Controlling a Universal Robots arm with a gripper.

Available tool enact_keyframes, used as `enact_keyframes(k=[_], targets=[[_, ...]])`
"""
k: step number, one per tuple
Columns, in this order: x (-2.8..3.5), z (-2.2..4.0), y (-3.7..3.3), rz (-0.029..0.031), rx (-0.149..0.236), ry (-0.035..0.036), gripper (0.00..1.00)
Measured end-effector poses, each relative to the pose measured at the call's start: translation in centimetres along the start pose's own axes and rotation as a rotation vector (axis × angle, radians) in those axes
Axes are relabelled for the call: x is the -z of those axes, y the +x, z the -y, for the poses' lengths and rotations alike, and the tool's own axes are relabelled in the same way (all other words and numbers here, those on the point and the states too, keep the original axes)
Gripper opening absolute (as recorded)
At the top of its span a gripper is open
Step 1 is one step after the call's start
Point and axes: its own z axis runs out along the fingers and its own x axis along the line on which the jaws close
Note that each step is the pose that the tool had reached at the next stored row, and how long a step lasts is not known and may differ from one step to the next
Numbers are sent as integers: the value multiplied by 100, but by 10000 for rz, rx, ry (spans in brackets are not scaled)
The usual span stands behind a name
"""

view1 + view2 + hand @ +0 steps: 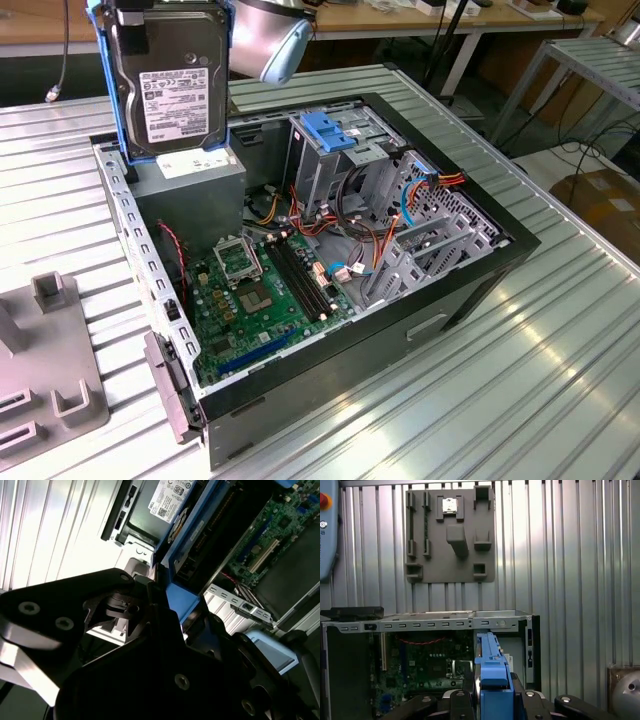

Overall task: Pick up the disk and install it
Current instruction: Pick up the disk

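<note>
First wrist view | disk [492, 672] clamped edge-on | between gripper [492, 701] jaws

Black wrist housing [150, 680] with silver screws [181, 681], pale-blue joint cap [283, 48].

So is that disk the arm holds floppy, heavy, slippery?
Probably stiff: the disk stands flat and upright in the gripper. Likely heavy for its size, given its metal face. Its blue rails look like smooth plastic, so it might slip.
</note>
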Motion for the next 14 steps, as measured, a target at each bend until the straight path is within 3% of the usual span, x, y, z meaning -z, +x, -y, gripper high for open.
enact_keyframes(k=[7,14], targets=[[-6,269,-2,-1,-1,0,37],[-15,362,113,-1,0,-1,37]])
